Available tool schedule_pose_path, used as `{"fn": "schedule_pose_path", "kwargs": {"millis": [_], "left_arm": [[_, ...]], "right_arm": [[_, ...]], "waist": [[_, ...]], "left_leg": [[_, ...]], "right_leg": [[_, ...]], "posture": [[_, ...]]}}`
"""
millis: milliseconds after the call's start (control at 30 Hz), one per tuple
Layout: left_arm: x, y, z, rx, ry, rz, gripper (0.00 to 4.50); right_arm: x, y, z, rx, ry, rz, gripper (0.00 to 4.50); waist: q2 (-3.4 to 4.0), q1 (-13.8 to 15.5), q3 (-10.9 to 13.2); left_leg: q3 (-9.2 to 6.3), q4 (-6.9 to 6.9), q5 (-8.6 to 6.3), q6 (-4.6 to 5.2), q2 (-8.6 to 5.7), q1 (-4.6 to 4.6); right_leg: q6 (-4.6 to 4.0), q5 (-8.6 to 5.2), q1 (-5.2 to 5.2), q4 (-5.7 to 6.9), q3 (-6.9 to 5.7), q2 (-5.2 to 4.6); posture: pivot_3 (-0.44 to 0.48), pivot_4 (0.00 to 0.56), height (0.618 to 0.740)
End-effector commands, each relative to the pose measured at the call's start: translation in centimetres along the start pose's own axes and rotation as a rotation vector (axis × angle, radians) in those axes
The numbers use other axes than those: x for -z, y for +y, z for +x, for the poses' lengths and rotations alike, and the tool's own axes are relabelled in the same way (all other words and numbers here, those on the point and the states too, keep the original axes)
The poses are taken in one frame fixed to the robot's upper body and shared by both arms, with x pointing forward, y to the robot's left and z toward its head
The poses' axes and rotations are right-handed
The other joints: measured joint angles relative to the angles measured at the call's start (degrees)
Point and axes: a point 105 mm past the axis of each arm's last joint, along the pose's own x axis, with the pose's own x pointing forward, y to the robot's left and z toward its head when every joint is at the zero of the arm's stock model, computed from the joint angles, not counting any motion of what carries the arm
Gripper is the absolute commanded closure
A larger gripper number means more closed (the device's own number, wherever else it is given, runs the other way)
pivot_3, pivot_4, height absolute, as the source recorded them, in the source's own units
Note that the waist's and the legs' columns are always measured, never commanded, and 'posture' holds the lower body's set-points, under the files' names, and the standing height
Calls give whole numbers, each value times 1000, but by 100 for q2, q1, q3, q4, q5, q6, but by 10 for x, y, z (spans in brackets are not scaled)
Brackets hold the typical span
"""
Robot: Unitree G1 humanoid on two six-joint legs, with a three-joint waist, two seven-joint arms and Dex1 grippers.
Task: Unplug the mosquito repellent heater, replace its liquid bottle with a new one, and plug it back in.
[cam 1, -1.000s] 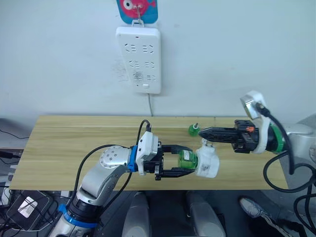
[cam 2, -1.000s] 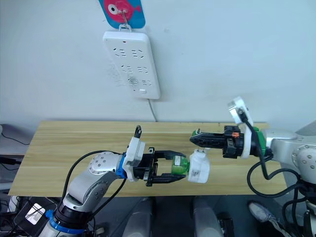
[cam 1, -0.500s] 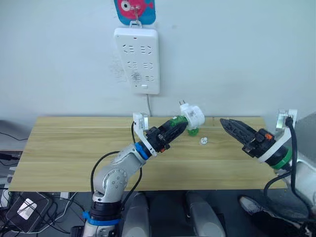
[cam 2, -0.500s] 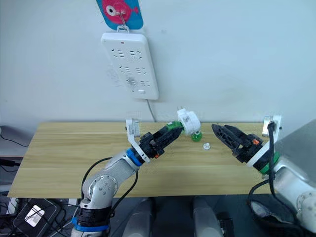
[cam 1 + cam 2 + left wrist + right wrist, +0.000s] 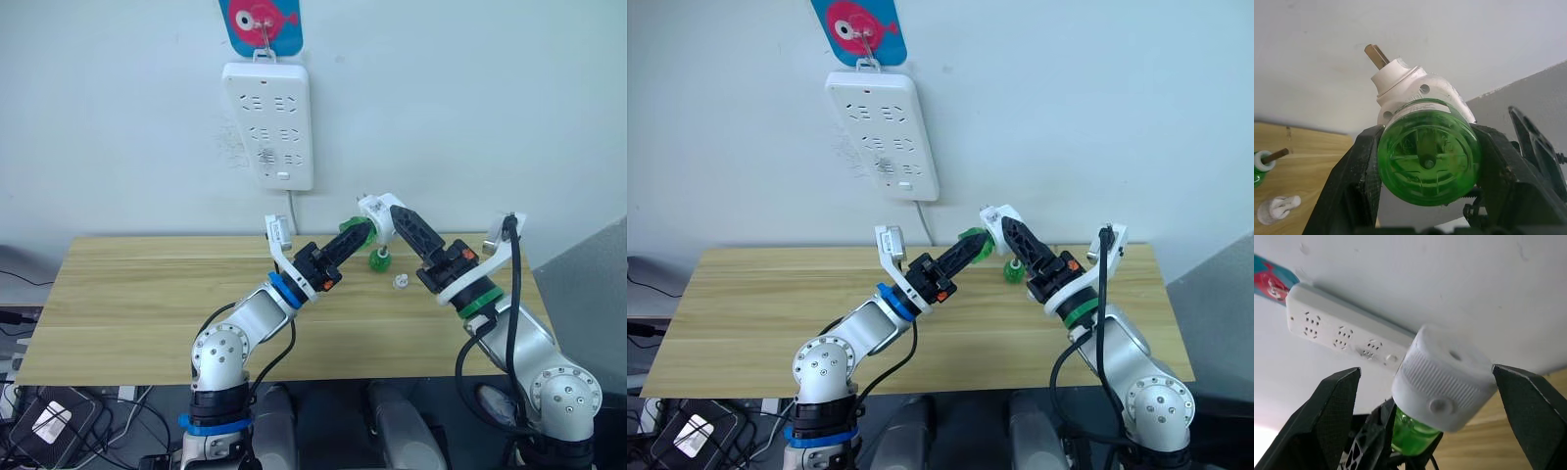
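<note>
Pale wall rises behind a light wooden desk (image 5: 147,294), and a long white power strip (image 5: 267,124) hangs on that wall from a hook set in a blue and pink fish sticker (image 5: 260,24), its thin cord dropping toward the desk's far edge.

Above the desk's middle, the left end effector (image 5: 355,235) is raised toward the wall and clamped on a translucent green bottle (image 5: 1427,154); in the left wrist view its two black fingers (image 5: 1354,181) press against opposite sides of the bottle's round body. The bottle is seated in the mosquito repellent heater (image 5: 378,212), a rounded white unit whose metal prongs (image 5: 1376,55) point up and away toward the wall.

The right end effector (image 5: 397,217) reaches in from the other side, up against the heater. In the right wrist view its fingers (image 5: 1334,404) stand wide apart on either side of the white housing, with a gap showing only between the left fingertip and the plastic.

On the desk behind the two arms stands a second green bottle (image 5: 380,258) with a thin dark wick stem rising from a whitish collar. Just beside it lies a small white cap (image 5: 401,282).
</note>
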Motion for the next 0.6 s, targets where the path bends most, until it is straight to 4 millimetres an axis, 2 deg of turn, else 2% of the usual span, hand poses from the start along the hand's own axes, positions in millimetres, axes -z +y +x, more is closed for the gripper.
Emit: {"fn": "schedule_pose_path", "kwargs": {"millis": [33, 467, 533, 600], "left_arm": [[2, -19, 6, 91, 16, -5, 2173], [3, -21, 11, 91, -12, 15, 2173], [3, -21, 11, 89, -15, 11, 2173], [3, -22, 10, 96, -8, 14, 2173]], "right_arm": [[1, 10, 5, -26, -13, 37, 0], [0, 18, 22, -22, -64, 162, 0], [0, 19, 23, -30, -70, 177, 360], [0, 20, 24, -32, -72, 185, 961]], "waist": [[1, -5, -2], [2, -7, -8], [2, -6, -8], [3, -7, -8]], "left_leg": [[0, 0, 0, 0, 0, 1], [0, -1, -1, 1, 0, 0], [0, -1, -1, 1, 0, 0], [0, -1, -1, 2, 0, 0]], "right_leg": [[0, 0, 0, 1, 0, 0], [0, 0, 0, 1, 0, 0], [-1, 0, 0, 0, 0, 0], [-1, 0, 0, 0, 0, 0]], "posture": [[-79, 249, 740], [-71, 251, 740], [-71, 251, 740], [-69, 251, 740]]}}
